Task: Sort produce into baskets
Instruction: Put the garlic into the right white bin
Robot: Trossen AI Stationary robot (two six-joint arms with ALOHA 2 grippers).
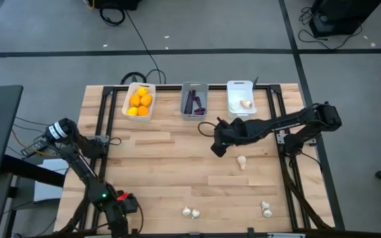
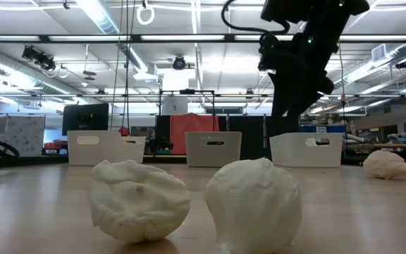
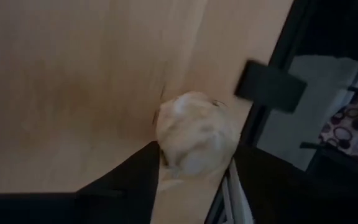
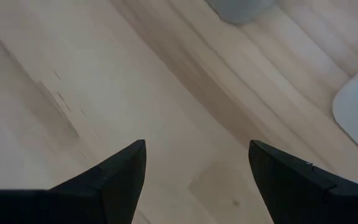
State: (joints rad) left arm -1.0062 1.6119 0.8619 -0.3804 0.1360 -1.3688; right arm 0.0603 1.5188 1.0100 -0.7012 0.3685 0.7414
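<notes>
The right gripper [image 1: 218, 147] hangs above the middle of the table [image 1: 164, 165], a little nearer than the row of baskets, its jaws spread wide with only bare wood between the fingers [image 4: 114, 177]; it holds nothing. A loose garlic bulb [image 1: 242, 160] lies on the table just near and right of it. The left gripper [image 3: 194, 186] is down at the near left corner of the table; its wrist view shows a whitish garlic bulb [image 3: 194, 134] sitting between its two dark fingers at the table's edge, the jaws partly open around it, and whether they press on it cannot be told. At the far side, the left white basket [image 1: 139, 101] holds orange fruits [image 1: 140, 102], the grey basket [image 1: 194, 100] holds purple pieces [image 1: 195, 102], and the right white basket [image 1: 241, 96] holds one bulb [image 1: 246, 103]. More bulbs lie along the near edge: a pair [image 1: 190, 212] near the middle and another [image 1: 266, 209] to the right.
</notes>
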